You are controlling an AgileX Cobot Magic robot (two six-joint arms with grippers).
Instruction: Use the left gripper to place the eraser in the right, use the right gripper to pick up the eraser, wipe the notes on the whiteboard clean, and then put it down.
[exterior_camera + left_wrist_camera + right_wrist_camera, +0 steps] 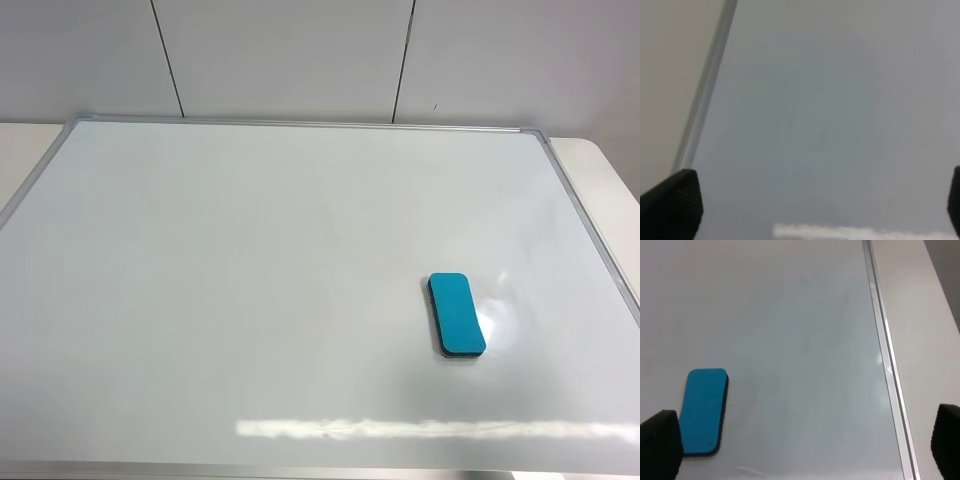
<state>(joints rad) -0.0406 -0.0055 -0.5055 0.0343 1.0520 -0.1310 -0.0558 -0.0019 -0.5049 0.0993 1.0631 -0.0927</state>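
The teal-blue eraser [457, 314] lies flat on the right half of the whiteboard [250, 280], with no gripper touching it. The right wrist view shows the same eraser [703, 410] close to one black fingertip [660, 442]. My right gripper [805, 450] is open above the whiteboard [805, 340] with nothing between its fingers. My left gripper [815, 207] is open too, over bare whiteboard [840, 100] beside the frame. No red notes show on the board. Neither arm appears in the exterior high view.
The board's silver frame [590, 220] runs along its right side, with cream tabletop [610, 170] beyond it. The same frame [887, 370] shows in the right wrist view, and another edge of the frame [705, 90] in the left wrist view. A tiled wall [300, 50] stands behind.
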